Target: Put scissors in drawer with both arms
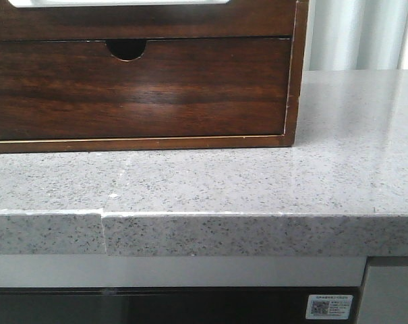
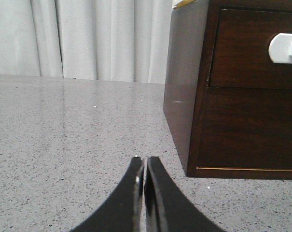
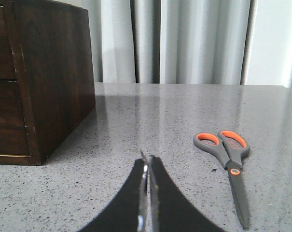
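Scissors (image 3: 228, 166) with grey blades and orange-lined grey plastic loops lie flat at lower right on the speckled grey tabletop (image 3: 184, 111), apart from the dark wooden drawer (image 2: 252, 48). Likely light, stiff, slippery; pinch near the pivot. Both claws (image 2: 144, 166) (image 3: 148, 164) are closed, empty.

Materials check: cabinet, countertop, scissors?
Cabinet: dark wood or wood veneer, going by the visible grain, with a glossy finish that shows reflections. Countertop: polished grey speckled stone, likely quartz or granite. Scissors: grey handles with orange inserts, probably plastic; grey blades, likely metal.
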Tool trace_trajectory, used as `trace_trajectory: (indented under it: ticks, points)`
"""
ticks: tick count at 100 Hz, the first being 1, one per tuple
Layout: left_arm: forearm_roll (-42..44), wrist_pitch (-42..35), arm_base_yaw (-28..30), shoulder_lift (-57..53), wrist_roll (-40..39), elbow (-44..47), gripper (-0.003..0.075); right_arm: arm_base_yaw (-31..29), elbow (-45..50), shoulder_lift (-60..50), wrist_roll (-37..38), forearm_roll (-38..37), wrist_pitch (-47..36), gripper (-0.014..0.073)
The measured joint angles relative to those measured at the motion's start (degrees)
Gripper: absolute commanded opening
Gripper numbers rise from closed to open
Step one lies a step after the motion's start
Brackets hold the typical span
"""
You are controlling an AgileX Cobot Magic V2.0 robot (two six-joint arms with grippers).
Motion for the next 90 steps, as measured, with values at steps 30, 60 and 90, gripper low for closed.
trace_trajectory:
  ticks: [30,60,90]
  points:
    - [0.0,-0.1,0.0,0.0,0.0,0.0,-0.002,0.0,0.0,0.0,0.0,0.6,0.0,-0.0069]
    - [-2.4,-0.5,0.0,0.0,0.0,-0.3,-0.002,0.0,-0.9,0.0,0.0,2.9,1.5,-0.0069]
    - [-4.1,7.1,0.0,1.0,0.0,-12.1,-0.002,0.0,-14.8,3.3,0.0,3.0,15.7,-0.0069]
